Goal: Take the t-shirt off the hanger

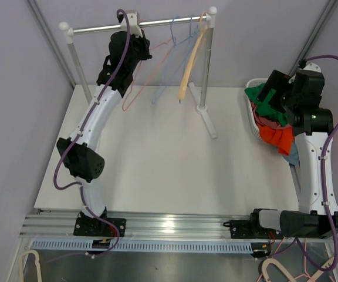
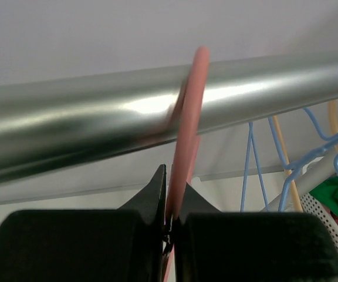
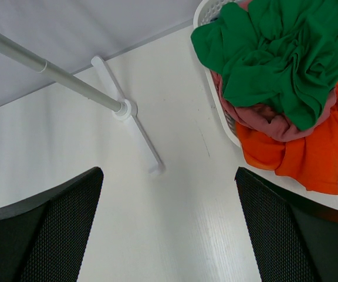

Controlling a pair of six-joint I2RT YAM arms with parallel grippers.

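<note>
Left gripper [image 2: 172, 202] close up: jaws clenched on the neck of the pink hanger [image 2: 192, 111], thin wire pinched between the two black fingers. The hanger's hook sits over the steel rail [image 2: 87, 120] of the clothes rack, which stands along the far edge of the desk [image 1: 157, 158]. The left arm is stretched up to the rail's left half. A yellow hanger [image 1: 190, 67] hangs further right on the same rail.

Right gripper [image 3: 169, 176]: jaws released, spread wide, holding nothing, hovering above the desk by its right edge. Just beside it is a white basket [image 3: 215, 97] at the right edge, heaped with garments. A green t-shirt [image 3: 274, 53] lies on top, crumpled, with pink cloth [image 3: 263, 120] under it. An orange garment [image 3: 298, 155] spills over the basket's near rim onto the desk.
</note>
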